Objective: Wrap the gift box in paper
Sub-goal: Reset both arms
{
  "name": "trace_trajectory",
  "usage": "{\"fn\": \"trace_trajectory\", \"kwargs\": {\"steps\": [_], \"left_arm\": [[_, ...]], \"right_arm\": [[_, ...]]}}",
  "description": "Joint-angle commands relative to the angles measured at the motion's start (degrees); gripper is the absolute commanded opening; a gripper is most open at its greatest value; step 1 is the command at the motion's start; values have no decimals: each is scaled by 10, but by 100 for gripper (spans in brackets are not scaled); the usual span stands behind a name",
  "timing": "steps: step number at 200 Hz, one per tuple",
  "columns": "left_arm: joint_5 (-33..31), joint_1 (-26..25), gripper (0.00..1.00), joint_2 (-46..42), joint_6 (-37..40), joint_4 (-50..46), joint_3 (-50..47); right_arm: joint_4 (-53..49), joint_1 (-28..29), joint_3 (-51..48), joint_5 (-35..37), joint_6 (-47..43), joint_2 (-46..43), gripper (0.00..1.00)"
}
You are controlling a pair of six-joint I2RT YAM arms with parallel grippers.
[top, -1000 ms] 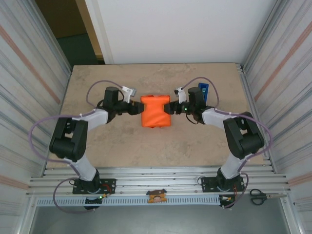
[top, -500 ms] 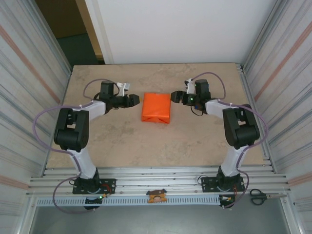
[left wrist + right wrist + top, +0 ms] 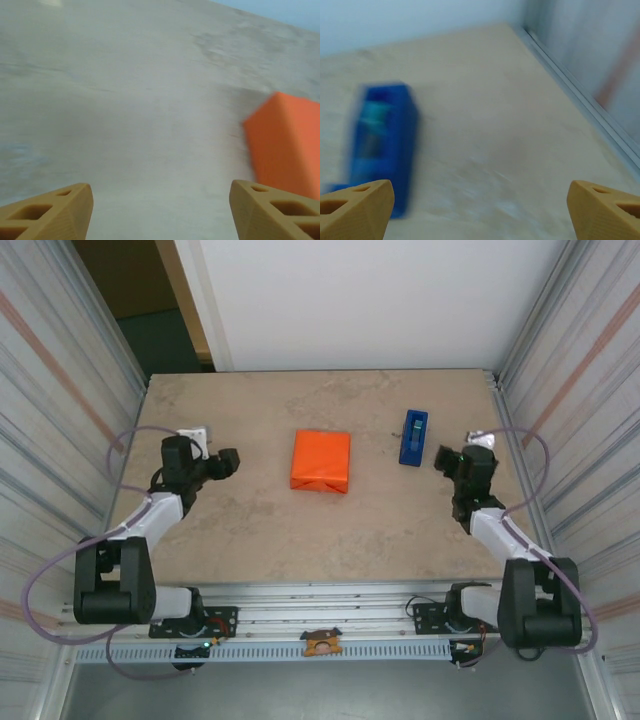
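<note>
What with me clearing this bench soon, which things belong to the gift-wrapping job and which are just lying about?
Job: orange paper parcel, box presumably inside; blue tape dispenser, probably.
Lying about: scissors on the front rail; small brown piece on that rail.

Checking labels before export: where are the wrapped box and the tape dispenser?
Wrapped box (image 3: 321,461), top external view, centre of its orange top face.
Tape dispenser (image 3: 414,437), top external view, middle of its blue body.
</note>
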Motion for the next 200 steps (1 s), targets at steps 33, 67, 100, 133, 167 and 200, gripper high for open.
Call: {"fn": "trace_trajectory", "kwargs": {"steps": [33,67,100,133,167,200], "left_arm": [[-35,64,78,68,82,138,-34],[31,65,78,84,102,227,-79],[7,23,81,94,151,339,-146],[-108,-1,98,110,133,356,-139],[-118,-8,99,105,136,348,-140],[-122,-10,99,103,137,349,-140]], "right_arm": [[155,13,-11,-97,-78,124,86],[407,-24,-107,-173,-60,201,89],[299,-17,-70,-73,-26,183,91],[297,-3,-64,-41,-33,187,98],[290,-3,-63,-40,-32,184,98],[293,4,-62,-33,-38,186,98]]}}
